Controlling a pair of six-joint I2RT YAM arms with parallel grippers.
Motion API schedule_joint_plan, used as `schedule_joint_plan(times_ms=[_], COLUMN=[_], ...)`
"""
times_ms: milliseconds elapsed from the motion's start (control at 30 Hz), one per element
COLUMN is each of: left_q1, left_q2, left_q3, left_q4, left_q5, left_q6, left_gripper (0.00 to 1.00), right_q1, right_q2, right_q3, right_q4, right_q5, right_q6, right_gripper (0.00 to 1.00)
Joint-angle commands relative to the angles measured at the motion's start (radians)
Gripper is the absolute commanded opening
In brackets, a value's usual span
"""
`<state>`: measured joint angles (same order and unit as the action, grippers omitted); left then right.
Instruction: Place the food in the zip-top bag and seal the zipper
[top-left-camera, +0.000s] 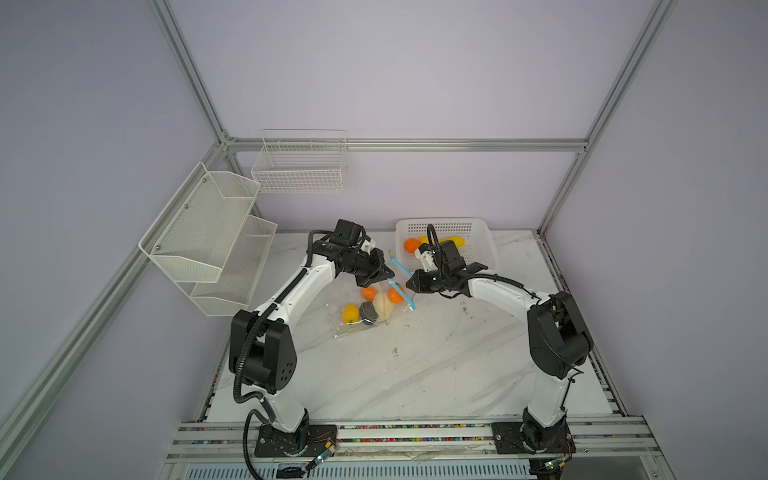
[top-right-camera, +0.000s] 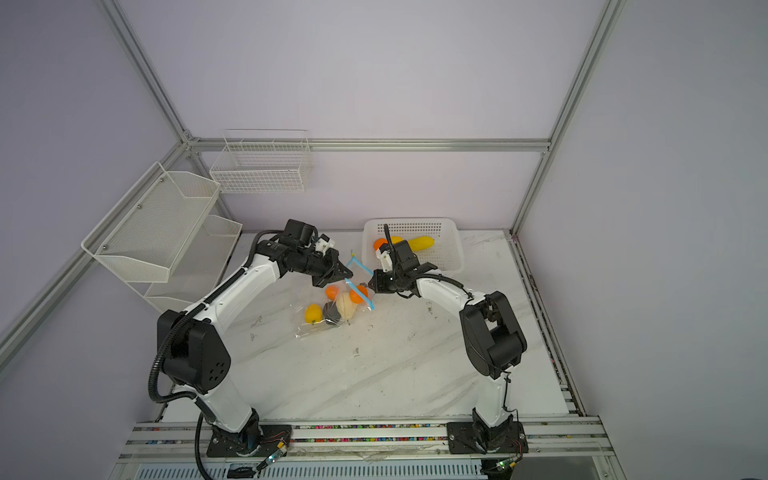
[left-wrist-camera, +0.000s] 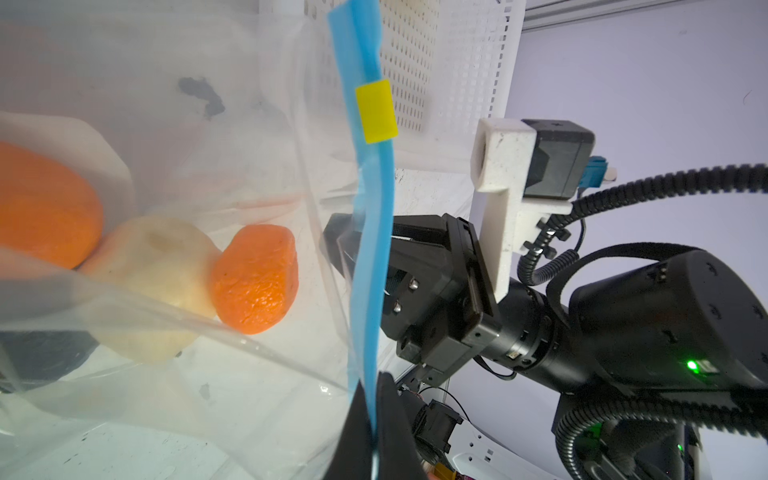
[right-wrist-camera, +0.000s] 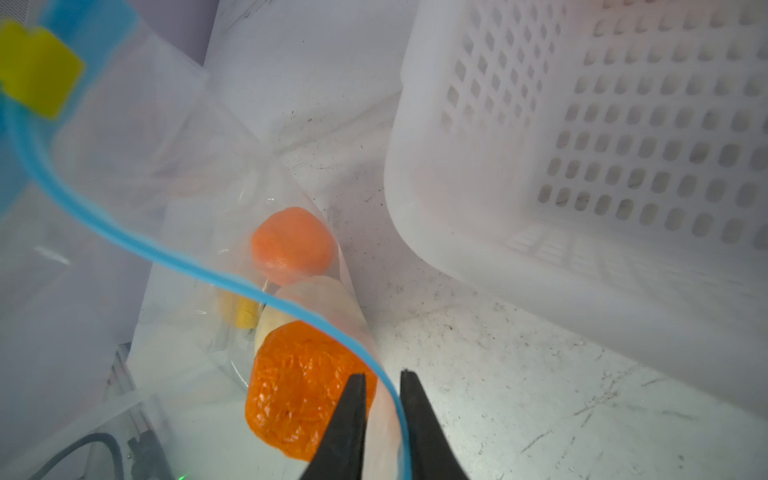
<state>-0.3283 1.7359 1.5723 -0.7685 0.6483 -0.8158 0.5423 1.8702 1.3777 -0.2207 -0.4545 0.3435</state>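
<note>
Five of eight pieces bagged: two tangerines (top-left-camera: 395, 296), bulb (top-left-camera: 382, 305), dark lump (top-left-camera: 368, 311) and yellow fruit (top-left-camera: 350, 313) lie in zip-top bag (left-wrist-camera: 166, 104) on desk (top-left-camera: 415, 365). Third tangerine (top-left-camera: 411, 245), long yellow piece (top-right-camera: 422, 243) and second yellow fruit (top-right-camera: 395, 240) wait in basket (top-left-camera: 478, 237). My left jaws clenched on zipper (left-wrist-camera: 370, 249). My right jaws narrowly apart astride it, not pinching. Mouth unsealed.

The near half of the marble table (top-left-camera: 415, 374) lies bare, giving wide room between the two arm bases. At the back edge the white basket (top-left-camera: 486, 232) sits a little right of centre, with only a narrow strip of table between it and the zip-top bag (top-left-camera: 345, 328). The zipper (top-left-camera: 399, 264) hangs off the table between the left gripper (top-left-camera: 387, 272) and right gripper (top-left-camera: 409, 286), barring the way there. Mesh shelves (top-left-camera: 208, 232) crowd the far left edge.
</note>
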Motion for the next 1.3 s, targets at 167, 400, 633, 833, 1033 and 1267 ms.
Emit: schedule_joint_plan(times_ms=[167,400,633,833,1033,1267], left_q1=[0.006,0.006,0.006,0.014,0.018,0.020], left_q2=[-0.109,-0.162,-0.214,-0.238,-0.238,-0.223], left_q3=[-0.015,0.014,0.082,0.142,0.222,0.245], left_q4=[-0.026,-0.089,-0.175,-0.233,-0.270,-0.269], left_q5=[-0.028,-0.066,-0.123,-0.157,-0.170,-0.165], left_q6=[0.021,0.025,0.040,0.053,0.066,0.075], left_gripper=[0.00,0.00,0.00,0.00,0.00,0.00], right_q1=[0.017,0.054,0.070,0.080,0.081,0.090], right_q2=[-0.089,-0.137,-0.180,-0.190,-0.207,-0.204], right_q3=[-0.012,-0.015,-0.012,-0.007,-0.010,-0.025], right_q4=[0.052,0.057,0.060,0.062,0.073,0.076], right_q5=[-0.096,-0.100,-0.089,-0.086,-0.075,-0.074], right_q6=[0.009,0.000,0.003,0.006,0.011,0.015], right_gripper=[0.14,0.13,0.12,0.12,0.12,0.12])
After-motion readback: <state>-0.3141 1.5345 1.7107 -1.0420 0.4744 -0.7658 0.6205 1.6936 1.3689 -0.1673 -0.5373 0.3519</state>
